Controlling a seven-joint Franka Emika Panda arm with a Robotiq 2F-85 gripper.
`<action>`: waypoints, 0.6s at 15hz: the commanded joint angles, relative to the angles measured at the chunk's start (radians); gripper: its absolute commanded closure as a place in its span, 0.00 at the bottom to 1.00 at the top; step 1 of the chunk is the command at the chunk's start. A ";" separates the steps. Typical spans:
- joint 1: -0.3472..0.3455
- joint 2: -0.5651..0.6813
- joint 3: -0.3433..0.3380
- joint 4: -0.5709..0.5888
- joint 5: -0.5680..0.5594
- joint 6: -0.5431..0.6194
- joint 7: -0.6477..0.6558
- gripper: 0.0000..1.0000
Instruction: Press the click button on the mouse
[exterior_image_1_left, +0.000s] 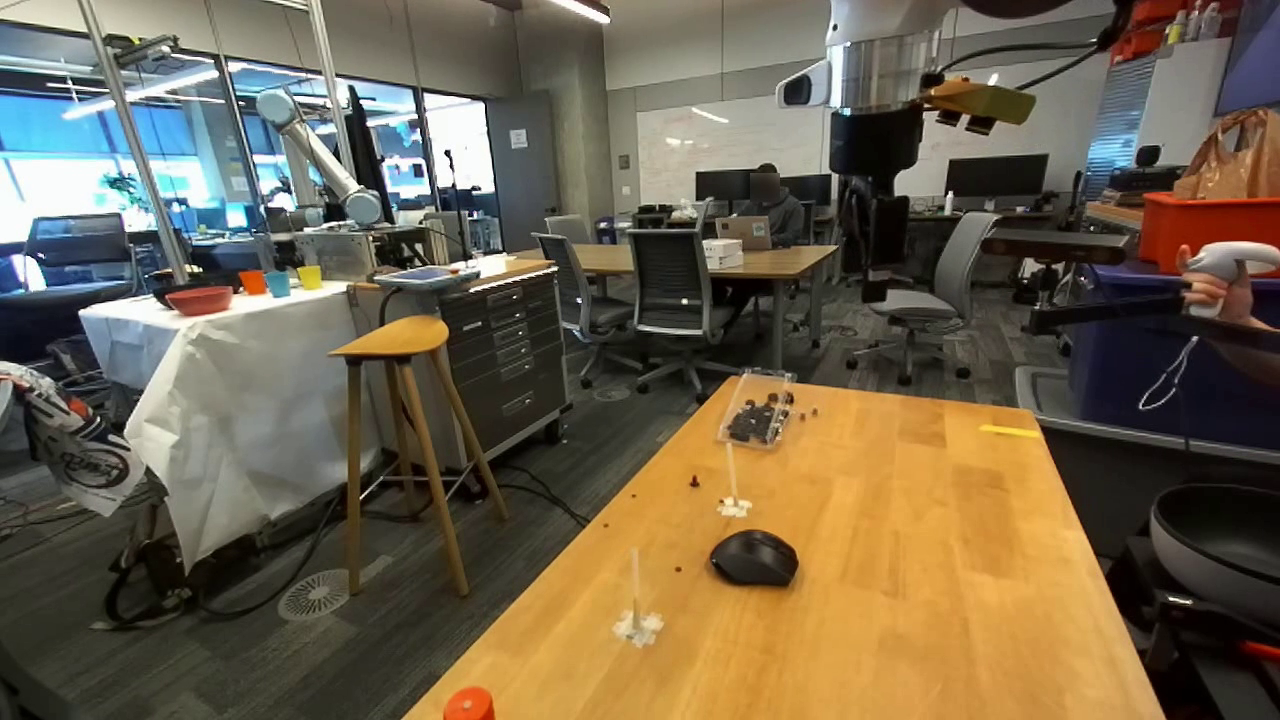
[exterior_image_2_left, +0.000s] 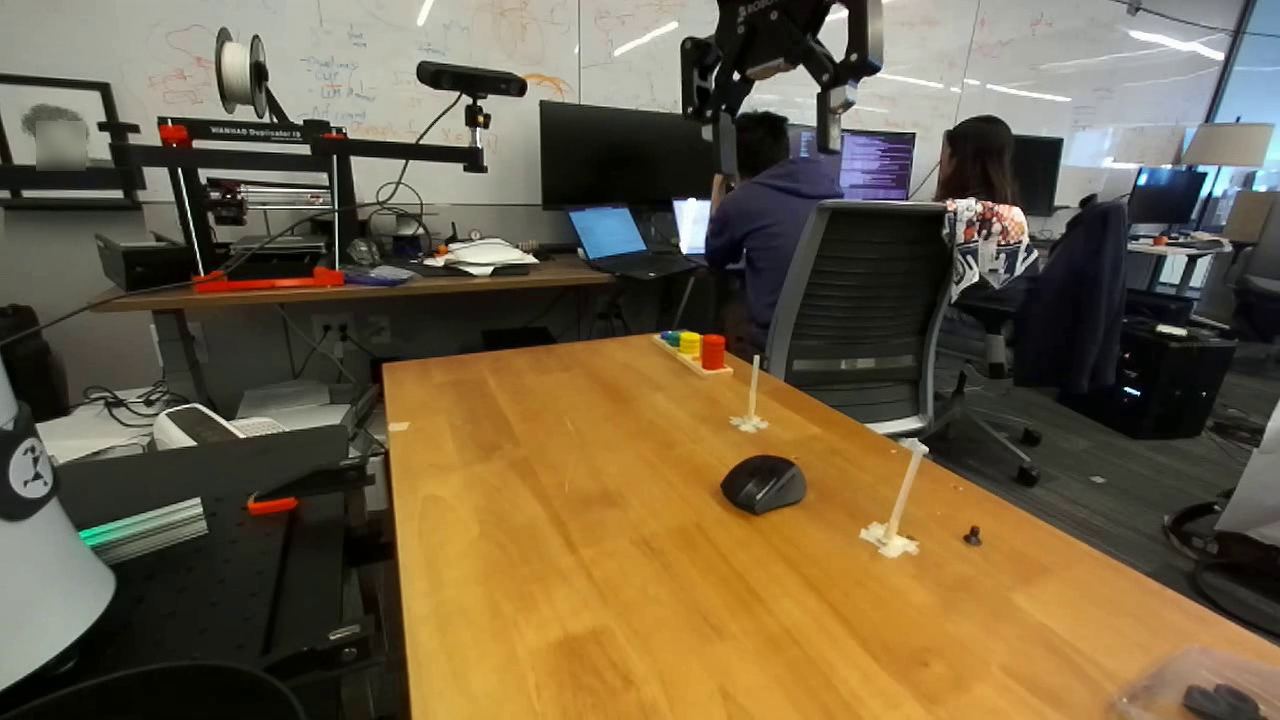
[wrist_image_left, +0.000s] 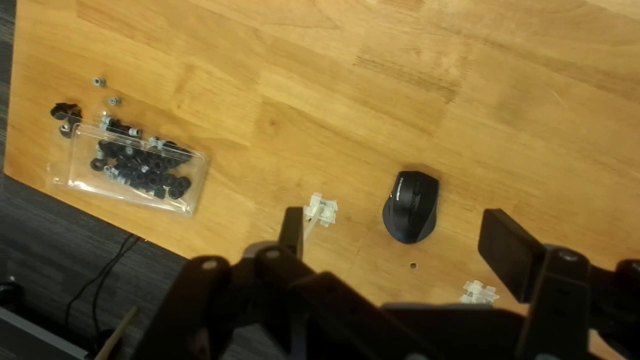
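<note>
Fingers (wrist_image_left: 510, 255) hang parted above the wooden table (exterior_image_2_left: 520, 580), a whiteboard (exterior_image_2_left: 630, 80) beyond.

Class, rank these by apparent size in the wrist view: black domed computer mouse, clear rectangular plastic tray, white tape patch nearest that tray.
1. Clear rectangular plastic tray, largest
2. Black domed computer mouse
3. White tape patch, smallest

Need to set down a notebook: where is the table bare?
Widest: between the mouse and the long edge of the table opposite the two taped sticks. Narrower: between the clear tray and its nearest stick. Crowded: the sticks' side, with a ring toy, loose bits, and dark pieces scattered at the tray.
</note>
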 joint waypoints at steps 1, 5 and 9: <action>0.003 0.001 0.001 0.014 -0.002 0.022 0.019 0.00; 0.002 0.004 0.000 -0.001 0.003 0.007 0.005 0.00; 0.002 0.006 0.000 -0.002 0.003 0.007 0.005 0.00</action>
